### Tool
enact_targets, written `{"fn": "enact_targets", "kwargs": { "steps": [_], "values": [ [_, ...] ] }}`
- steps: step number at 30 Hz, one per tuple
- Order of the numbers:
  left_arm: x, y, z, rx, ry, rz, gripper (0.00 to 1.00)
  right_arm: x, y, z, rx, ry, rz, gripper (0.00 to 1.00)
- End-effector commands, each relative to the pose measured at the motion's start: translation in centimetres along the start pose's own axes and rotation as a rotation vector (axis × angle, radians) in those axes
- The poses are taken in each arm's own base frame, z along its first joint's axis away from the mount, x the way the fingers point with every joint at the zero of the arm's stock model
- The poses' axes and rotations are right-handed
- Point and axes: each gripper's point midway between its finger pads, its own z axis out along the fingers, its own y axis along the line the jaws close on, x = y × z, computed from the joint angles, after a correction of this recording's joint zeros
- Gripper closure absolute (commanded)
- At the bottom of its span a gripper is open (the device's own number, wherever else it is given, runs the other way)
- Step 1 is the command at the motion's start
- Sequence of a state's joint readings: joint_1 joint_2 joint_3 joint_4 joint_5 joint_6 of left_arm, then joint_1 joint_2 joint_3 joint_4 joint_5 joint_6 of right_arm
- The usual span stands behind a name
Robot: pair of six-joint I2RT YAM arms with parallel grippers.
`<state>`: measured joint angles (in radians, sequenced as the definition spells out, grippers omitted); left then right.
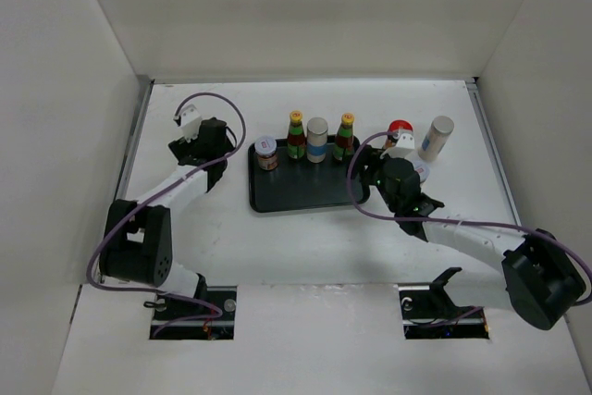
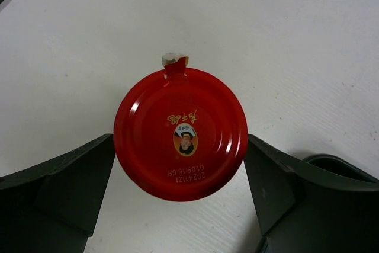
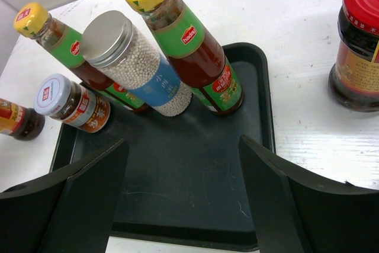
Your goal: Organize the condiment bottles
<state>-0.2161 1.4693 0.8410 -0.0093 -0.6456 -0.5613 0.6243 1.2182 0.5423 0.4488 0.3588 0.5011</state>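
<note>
A red-lidded jar (image 2: pixel 180 133) sits between the left tool's (image 2: pixel 180 191) spread fingers.

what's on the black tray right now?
On the black tray: two yellow-capped sauce bottles, a silver-capped jar of white beads between them, and a small grey-lidded jar at the left end. The front is bare. The right arm hides the tray's right corner from above.

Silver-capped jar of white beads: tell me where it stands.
In the top external view the silver-capped jar of white beads stands upright at the black tray's far edge, between the two yellow-capped sauce bottles.
</note>
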Motion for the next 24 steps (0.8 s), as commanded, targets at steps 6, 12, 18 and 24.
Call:
{"fn": "enact_targets", "kwargs": {
  "steps": [6,12,18,24],
  "values": [
    [-2.3,-1.5,0.4,0.042,-0.077,-0.063,0.4,-2.7,2.4,0.1,-0.064,-0.067,0.024,0.18],
    [-4.5,-0.3,-2.7,0.041,-0.171,-0.088,0.49,-2.7,2.4,0.1,-0.064,-0.069,0.024,0.18],
    [-7.7,-1.3,-8.9,0.141,-0.263,-0.093,0.52,-2.6,2.3,0.2,-0.062,-0.067,0.022,0.18],
    [-7.0,-2.5,-14.7,0.283,-0.237,-0.053,0.52,-2.9,2.4,-0.1,-0.068,-0.075,0.029,0.18]
  ]
}}
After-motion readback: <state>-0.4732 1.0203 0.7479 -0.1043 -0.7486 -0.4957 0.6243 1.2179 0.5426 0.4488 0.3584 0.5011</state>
